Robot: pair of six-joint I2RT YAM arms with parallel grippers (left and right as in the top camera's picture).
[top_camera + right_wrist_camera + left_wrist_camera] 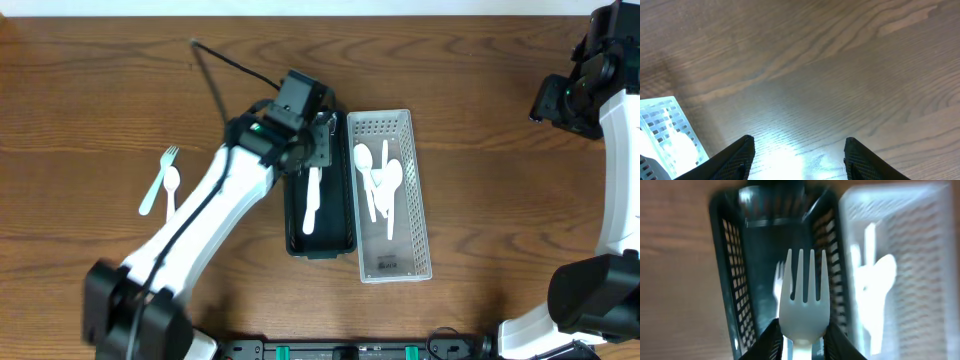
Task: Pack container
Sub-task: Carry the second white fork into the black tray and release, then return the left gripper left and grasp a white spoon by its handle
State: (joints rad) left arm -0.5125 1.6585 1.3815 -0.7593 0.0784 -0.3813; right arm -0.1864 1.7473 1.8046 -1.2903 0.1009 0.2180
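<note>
Over black basket [330, 242], left pincer [801, 327] clamped on fork [804, 305], white spoon tray [396, 268] alongside; right pincer [799, 142] apart.

The bench [480, 120] was brown with streaked wood grain. The left container [338, 228] was black, its walls a grid of small holes. The right container [395, 262] was translucent white with the same perforated pattern. The held fork [803, 302] was white between black fingers [765, 342], and the spoons [375, 185] were white. On the left, the loose fork [157, 180] was pale teal and the loose spoon [171, 188] white.

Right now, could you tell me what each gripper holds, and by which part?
The left gripper holds a white fork by its neck; the right gripper, nothing.
</note>
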